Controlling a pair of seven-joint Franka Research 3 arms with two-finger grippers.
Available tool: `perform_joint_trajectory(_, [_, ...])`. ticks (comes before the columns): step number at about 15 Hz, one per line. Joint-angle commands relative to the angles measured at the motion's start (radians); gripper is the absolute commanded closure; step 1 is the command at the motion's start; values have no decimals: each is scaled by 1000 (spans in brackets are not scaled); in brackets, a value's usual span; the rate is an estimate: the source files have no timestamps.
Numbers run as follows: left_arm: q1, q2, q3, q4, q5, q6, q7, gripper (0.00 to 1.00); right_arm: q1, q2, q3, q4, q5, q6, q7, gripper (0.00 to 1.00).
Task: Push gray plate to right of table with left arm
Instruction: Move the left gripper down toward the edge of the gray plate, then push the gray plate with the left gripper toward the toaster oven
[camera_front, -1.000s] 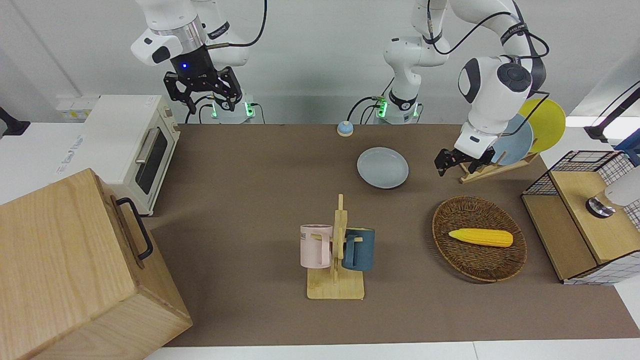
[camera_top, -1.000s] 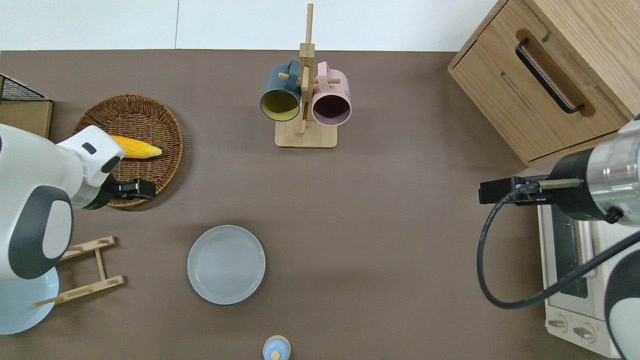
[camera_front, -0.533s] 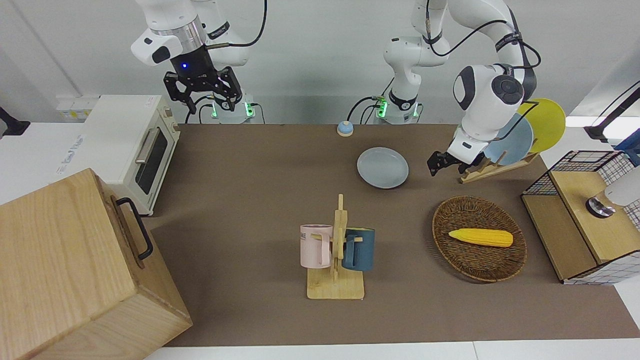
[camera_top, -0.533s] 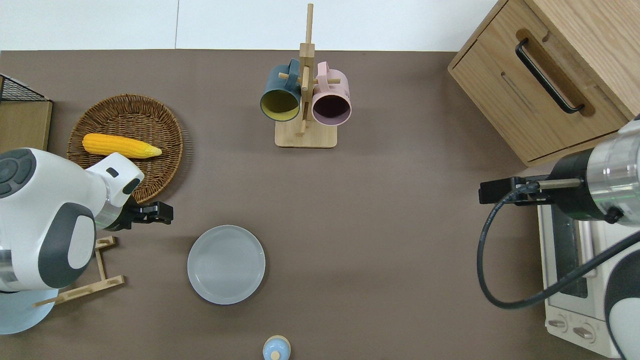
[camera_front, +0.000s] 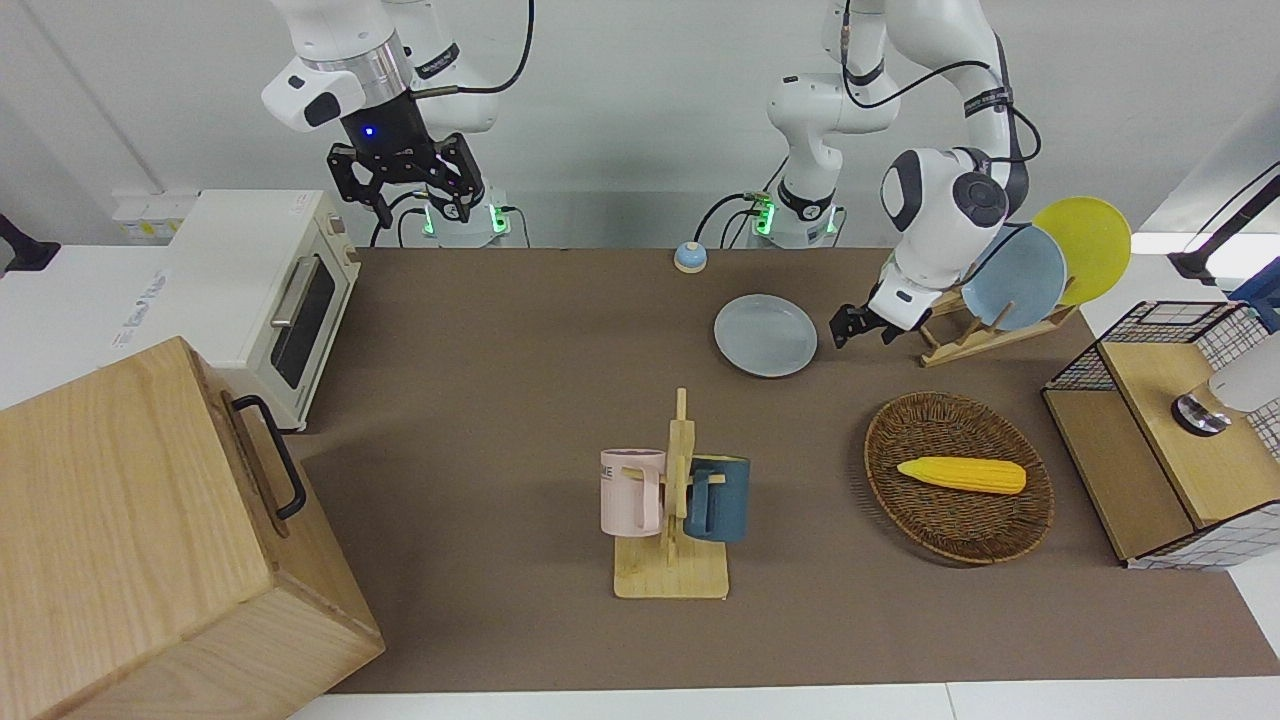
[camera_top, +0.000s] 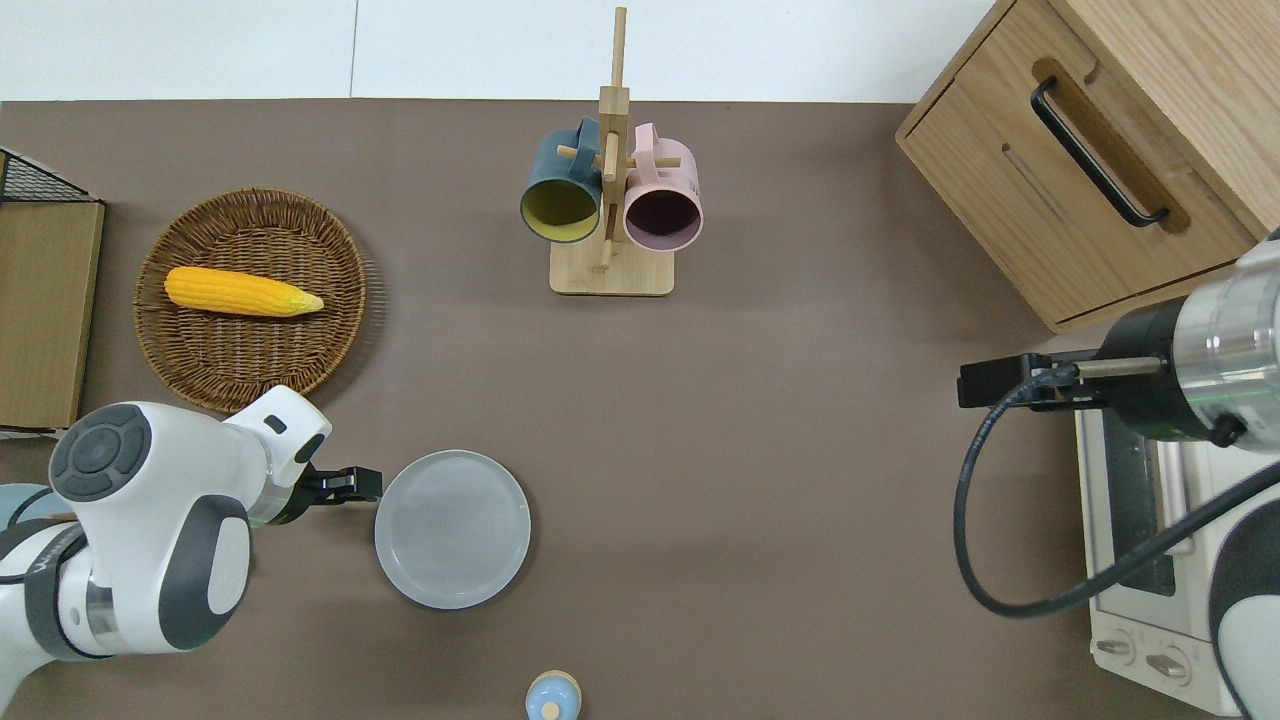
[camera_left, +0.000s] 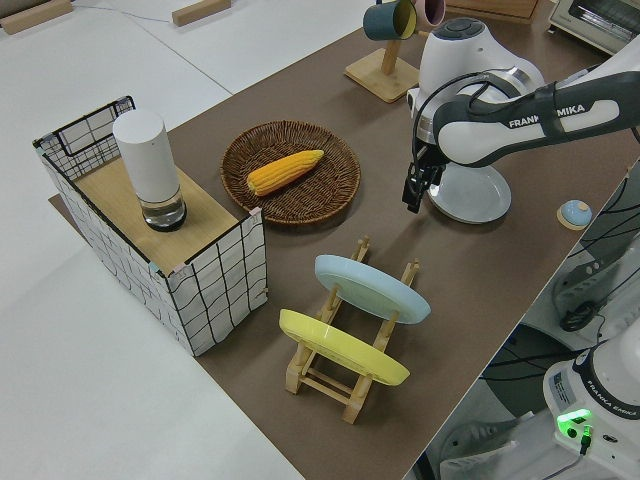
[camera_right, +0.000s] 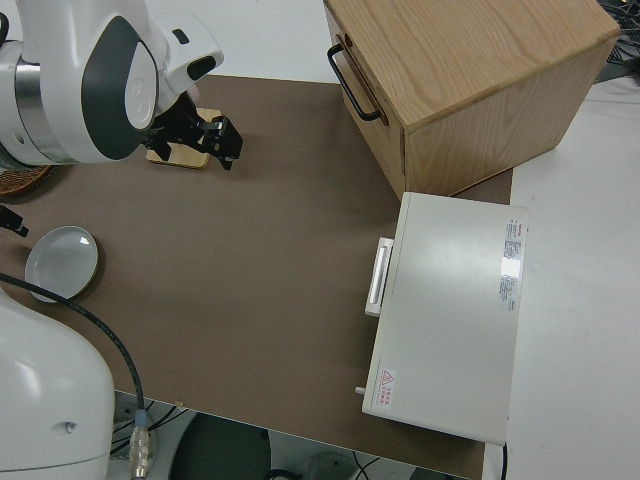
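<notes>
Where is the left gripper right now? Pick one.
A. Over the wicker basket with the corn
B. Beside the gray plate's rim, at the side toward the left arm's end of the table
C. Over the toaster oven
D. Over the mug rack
B. In the overhead view the left gripper sits right beside the rim of the gray plate, at its side toward the left arm's end of the table, clear of the wicker basket.
</notes>
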Motion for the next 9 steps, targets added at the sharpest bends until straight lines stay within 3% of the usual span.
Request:
perform_joint_trajectory(1, [11,-38,-26,-97,-46,86,5,69,-6,6,4,14,16,-7,2,5])
perform_joint_trajectory(7, [11,-48,-59,-146,-66,113,-12,95,-6,6,4,14,16,-7,2,5])
perform_joint_trajectory(9, [11,-51,-81,-152,-68,113,-17,153,-6,6,4,14,16,-7,2,5])
